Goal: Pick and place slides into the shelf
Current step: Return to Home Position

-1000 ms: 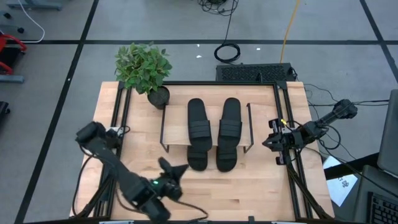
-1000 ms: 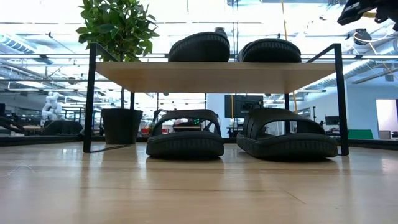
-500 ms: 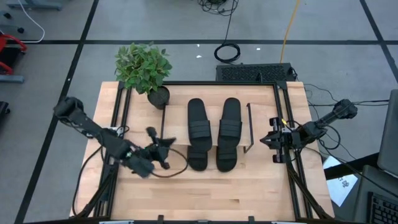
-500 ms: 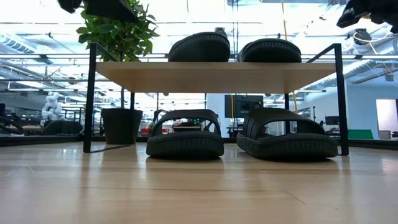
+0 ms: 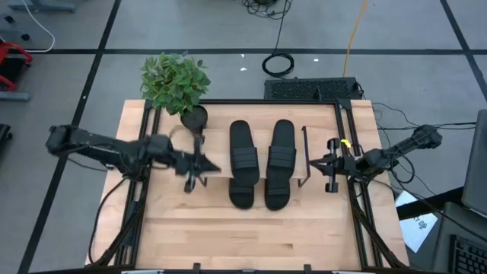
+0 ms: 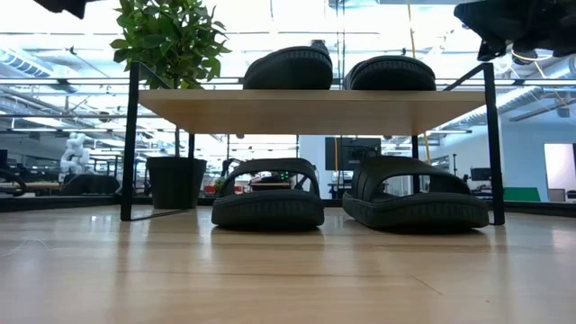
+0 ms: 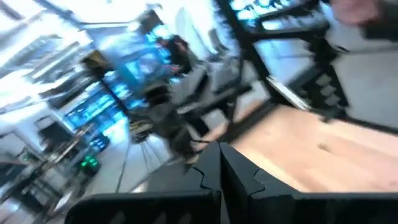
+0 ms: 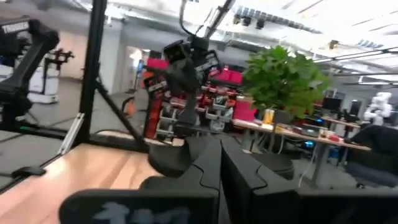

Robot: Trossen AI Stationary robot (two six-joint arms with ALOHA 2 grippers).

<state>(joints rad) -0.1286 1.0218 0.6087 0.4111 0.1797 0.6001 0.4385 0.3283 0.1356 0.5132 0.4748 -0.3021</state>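
Slides point(image 6: 268, 205) sit two on the shelf point(image 6: 315, 110), two beneath, so draw your left arm point(image 5: 114, 151) and right arm point(image 5: 388, 156) high and clear of it, jaws pressed together, empty

Between the left gripper point(image 5: 196, 164) and the right gripper point(image 5: 318, 163), the shelf point(image 6: 315, 110) had a pale, smooth wooden board with a matt face. It stood on thin black metal legs point(image 6: 129, 135). The four slides point(image 6: 268, 207) on and under it were matt black and rubbery-looking, with ribbed straps. Below both grippers, the table point(image 5: 266, 236) was light wood with fine grain lines and a soft sheen. The grippers' fingers point(image 7: 210, 180) were dark, matt and hard-looking, with stepped edges. Beyond the left gripper, a leafy plant point(image 5: 175, 80) sat in a dark, matt pot point(image 6: 175, 182).
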